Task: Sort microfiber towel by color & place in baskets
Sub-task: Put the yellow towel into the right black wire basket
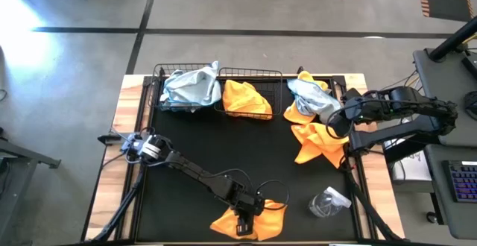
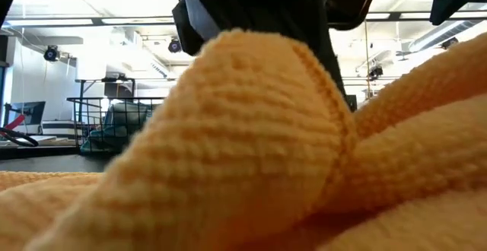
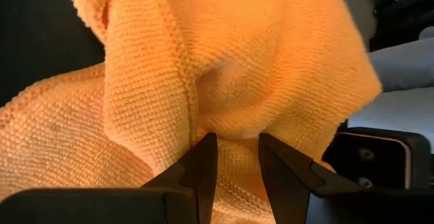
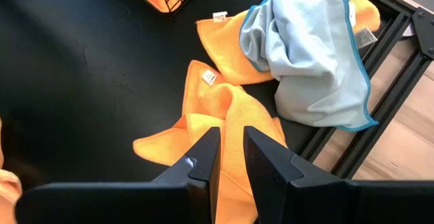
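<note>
Two baskets sit side by side along the table's (image 1: 130, 89) far edge: the left basket (image 1: 160, 89) already holds a blue towel (image 1: 190, 86), the right basket (image 1: 257, 73) an orange towel (image 1: 244, 98), so each colour has its bin. At the near edge, the left gripper (image 3: 237, 163) bears down on a loose orange towel (image 1: 257, 220); its jaws stand narrow with a fold of cloth between them, apparently pinching it for a lift toward the orange basket. A clear bottle (image 1: 328, 201) lies near the near right corner, no part of the sort. Toward the right edge, the right gripper (image 4: 229, 157) hovers, jaws narrow and holding nothing, over a pile (image 4: 224, 115) of orange towels with a blue one (image 4: 312, 54) draped on top, probably waiting its turn.
</note>
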Robot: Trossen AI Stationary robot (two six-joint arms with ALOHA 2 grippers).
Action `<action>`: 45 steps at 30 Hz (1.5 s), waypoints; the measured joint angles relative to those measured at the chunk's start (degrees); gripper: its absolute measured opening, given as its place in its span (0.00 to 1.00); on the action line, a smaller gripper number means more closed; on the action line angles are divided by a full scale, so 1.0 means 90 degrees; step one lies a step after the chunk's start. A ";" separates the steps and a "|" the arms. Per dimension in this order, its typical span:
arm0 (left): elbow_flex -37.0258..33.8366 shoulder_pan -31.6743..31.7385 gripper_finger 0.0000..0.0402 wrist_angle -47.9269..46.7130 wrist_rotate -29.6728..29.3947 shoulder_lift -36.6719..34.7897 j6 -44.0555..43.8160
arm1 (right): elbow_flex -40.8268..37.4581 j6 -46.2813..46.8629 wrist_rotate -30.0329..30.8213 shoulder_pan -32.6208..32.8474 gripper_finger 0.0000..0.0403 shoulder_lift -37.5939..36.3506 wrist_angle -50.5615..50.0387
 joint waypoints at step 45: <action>-0.0008 0.0364 0.45 -0.0008 0.0627 -0.0010 0.1492 | -0.0002 -0.0049 0.0000 -0.0001 0.15 0.0006 0.0000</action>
